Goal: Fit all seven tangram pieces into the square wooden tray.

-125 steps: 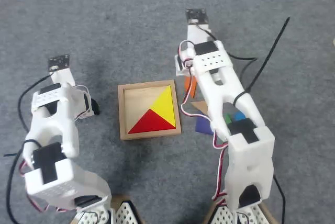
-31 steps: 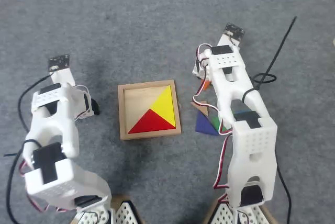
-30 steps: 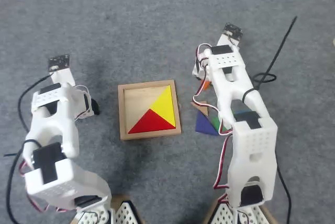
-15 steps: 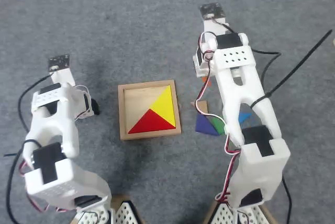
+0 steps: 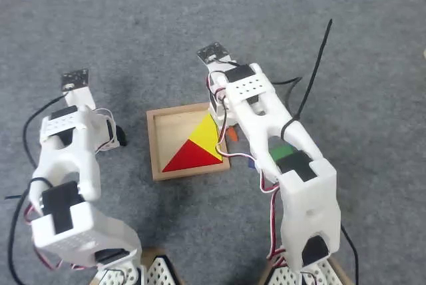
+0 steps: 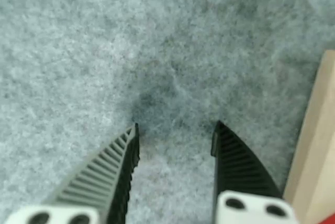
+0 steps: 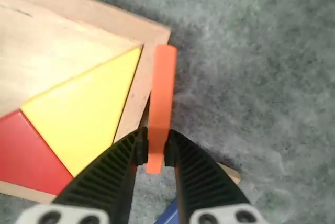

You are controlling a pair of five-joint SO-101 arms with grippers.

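Edgewise, right tool (image 7: 155,141) pinches thin orange piece (image 7: 161,77); wooden tray (image 7: 94,17) beside.

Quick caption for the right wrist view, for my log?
Right gripper holds an orange piece on edge at the rim of the wooden tray, beside the yellow triangle.

My right gripper (image 7: 155,143) is ribbed matt plastic; orange piece (image 7: 161,93) smooth, tray (image 7: 84,8) bare pale wood, tabletop (image 7: 261,77) fuzzy grey felt.
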